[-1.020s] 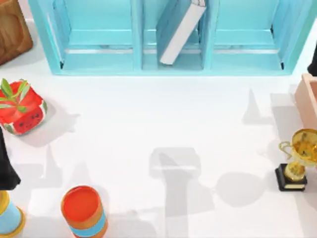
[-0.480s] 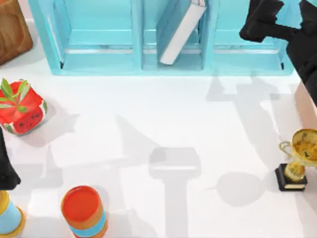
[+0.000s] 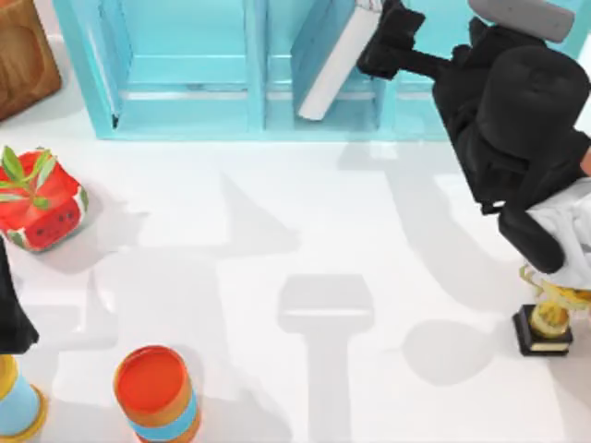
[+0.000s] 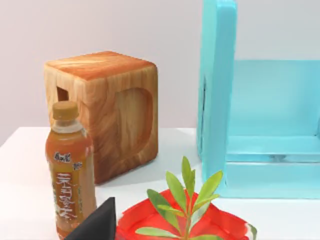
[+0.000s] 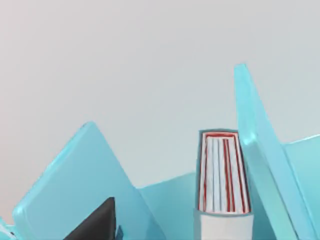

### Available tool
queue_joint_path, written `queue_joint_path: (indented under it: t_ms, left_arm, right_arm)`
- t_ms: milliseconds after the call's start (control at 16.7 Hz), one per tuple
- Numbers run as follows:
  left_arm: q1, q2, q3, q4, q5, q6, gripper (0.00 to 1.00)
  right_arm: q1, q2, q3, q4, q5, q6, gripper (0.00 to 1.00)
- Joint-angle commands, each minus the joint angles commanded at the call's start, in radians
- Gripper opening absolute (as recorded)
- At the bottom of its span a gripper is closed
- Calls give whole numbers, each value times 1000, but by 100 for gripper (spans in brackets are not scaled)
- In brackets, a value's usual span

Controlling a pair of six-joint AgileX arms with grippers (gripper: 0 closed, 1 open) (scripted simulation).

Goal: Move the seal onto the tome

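Right gripper (image 3: 380, 41), finger state indeterminate, beside the leaning teal-blue hardcover tome (image 3: 337, 55) in the light-blue shelf unit (image 3: 185, 101). A brush could topple it.

The top camera looked straight down on the surface (image 3: 305, 231); the left wrist camera faced the bottle and wooden block, the right one the shelf unit (image 3: 185, 101) closely, near the tome (image 5: 223, 175).

The tome (image 3: 331, 57) leans inside the shelf unit's (image 3: 185, 120) middle compartment.

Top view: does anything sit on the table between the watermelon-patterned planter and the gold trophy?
Nothing: between the planter and the trophy the top view shows bare white table, crossed by shadows.
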Motion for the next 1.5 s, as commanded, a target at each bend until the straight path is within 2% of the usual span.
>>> queue_joint_path:
  t_ms: [960,1500]
  left_arm:
    - [0,0,0,0,0,0,100]
    - [0,0,0,0,0,0,100]
  right_arm:
    - [143,612,313,228,301,1,100]
    - [135,630,332,221,303,-2,100]
